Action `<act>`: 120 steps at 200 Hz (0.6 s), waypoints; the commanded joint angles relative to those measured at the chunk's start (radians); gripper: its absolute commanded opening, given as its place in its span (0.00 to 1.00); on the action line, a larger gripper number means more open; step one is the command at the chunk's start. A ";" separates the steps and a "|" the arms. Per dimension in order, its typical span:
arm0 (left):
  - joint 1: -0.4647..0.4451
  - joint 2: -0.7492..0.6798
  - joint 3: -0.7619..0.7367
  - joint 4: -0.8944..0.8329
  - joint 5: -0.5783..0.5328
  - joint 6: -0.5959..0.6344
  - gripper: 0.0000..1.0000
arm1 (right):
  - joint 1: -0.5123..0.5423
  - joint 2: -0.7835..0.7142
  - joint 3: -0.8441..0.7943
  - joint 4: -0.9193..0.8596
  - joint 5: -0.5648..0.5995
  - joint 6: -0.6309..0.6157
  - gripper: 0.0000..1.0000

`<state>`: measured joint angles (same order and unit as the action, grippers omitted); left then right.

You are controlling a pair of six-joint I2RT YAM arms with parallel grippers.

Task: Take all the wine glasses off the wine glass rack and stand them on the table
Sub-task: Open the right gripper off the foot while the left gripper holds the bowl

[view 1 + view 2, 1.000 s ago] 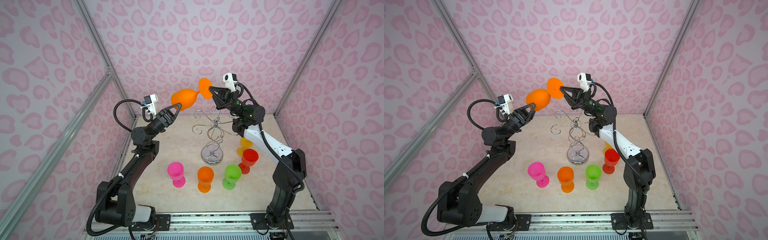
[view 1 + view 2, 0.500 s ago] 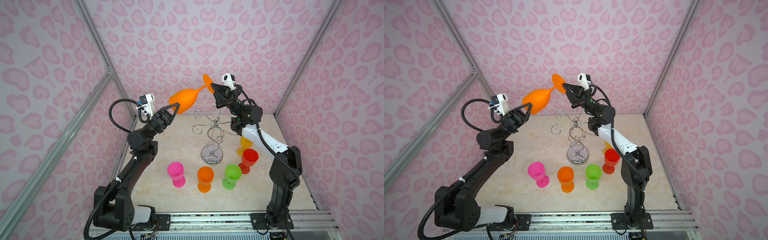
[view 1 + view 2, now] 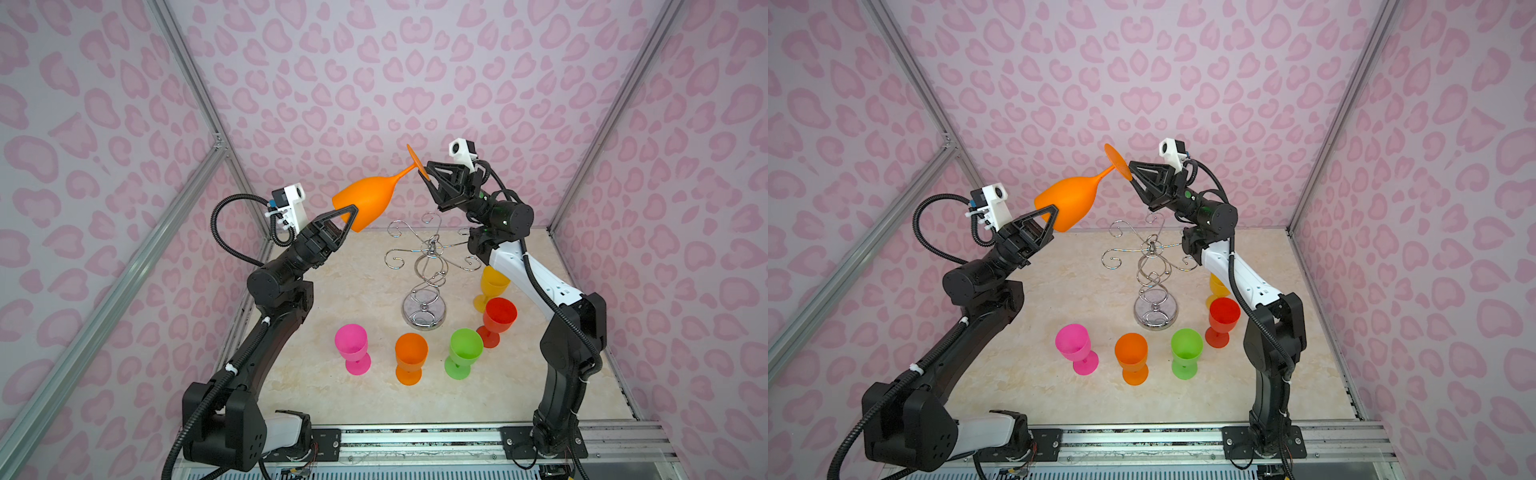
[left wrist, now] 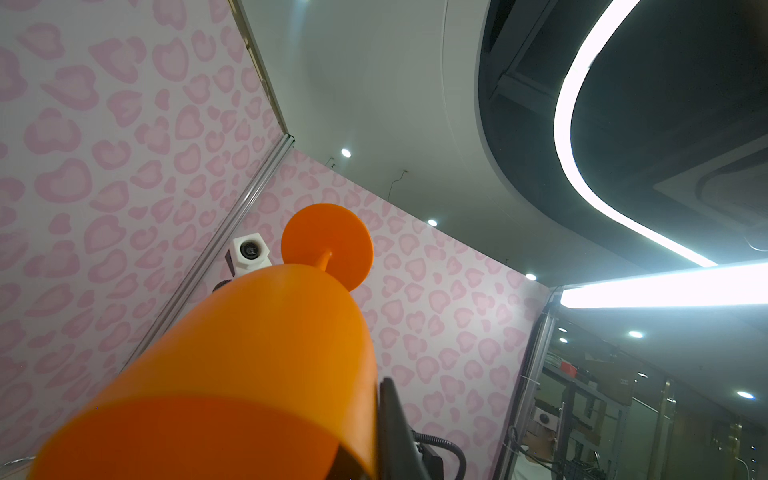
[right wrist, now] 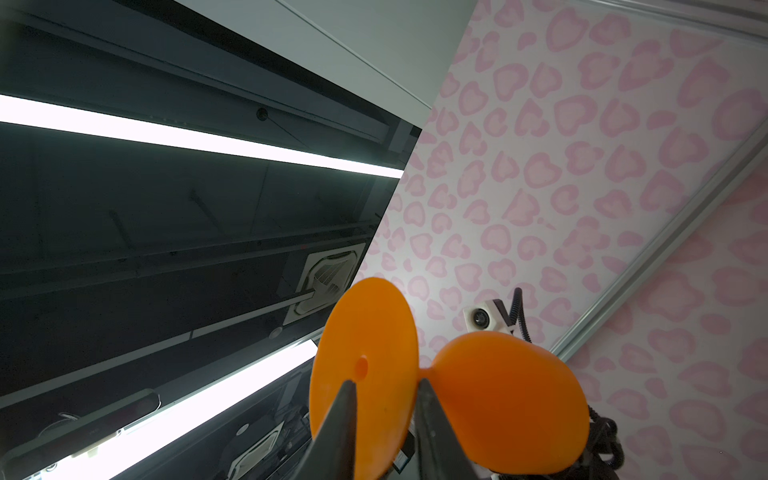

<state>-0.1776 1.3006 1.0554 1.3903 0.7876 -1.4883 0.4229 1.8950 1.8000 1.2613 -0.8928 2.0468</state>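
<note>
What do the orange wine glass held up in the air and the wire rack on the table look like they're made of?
The orange wine glass looks like opaque moulded plastic with a matte finish: solid colour, not see-through, only soft highlights. The wine glass rack looks like chrome-plated metal wire, polished: mirror-bright base and sharp glints.

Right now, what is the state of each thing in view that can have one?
wine glass, off the rack, held in the air, tilted.
wine glass rack, upright, all arms empty.
left gripper, shut on the glass's rim.
right gripper, slightly open astride the glass's foot.
pink cup, orange cup, green cup, red cup, yellow cup, all upright.
</note>
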 commanded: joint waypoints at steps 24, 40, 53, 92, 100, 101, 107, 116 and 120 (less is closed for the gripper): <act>0.003 -0.071 0.037 -0.106 0.033 0.090 0.03 | -0.075 -0.105 -0.039 -0.097 -0.033 -0.200 0.31; 0.003 -0.102 0.060 -0.241 0.053 0.169 0.03 | -0.108 -0.155 -0.076 -0.162 -0.044 -0.273 0.32; 0.003 -0.135 0.082 -0.424 0.057 0.276 0.03 | -0.137 -0.202 -0.110 -0.233 -0.056 -0.348 0.32; 0.004 -0.220 0.240 -1.205 -0.071 0.721 0.03 | -0.209 -0.373 -0.183 -0.709 -0.061 -0.771 0.33; 0.003 -0.224 0.282 -1.352 -0.125 0.793 0.03 | -0.220 -0.409 -0.183 -0.856 -0.044 -0.892 0.33; 0.004 -0.223 0.283 -1.371 -0.133 0.802 0.03 | -0.221 -0.413 -0.183 -0.875 -0.040 -0.908 0.33; 0.004 -0.221 0.330 -1.451 -0.182 0.845 0.03 | -0.228 -0.437 -0.179 -0.991 -0.018 -1.001 0.33; 0.004 -0.216 0.375 -1.584 -0.246 0.895 0.03 | -0.236 -0.470 -0.170 -1.162 0.032 -1.138 0.33; 0.004 -0.211 0.393 -1.637 -0.273 0.911 0.03 | -0.239 -0.482 -0.165 -1.229 0.058 -1.194 0.33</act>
<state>-0.1749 1.0824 1.3598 0.2710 0.7013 -0.8429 0.2012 1.4750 1.6238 0.5545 -0.9188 1.3132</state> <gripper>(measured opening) 0.064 0.331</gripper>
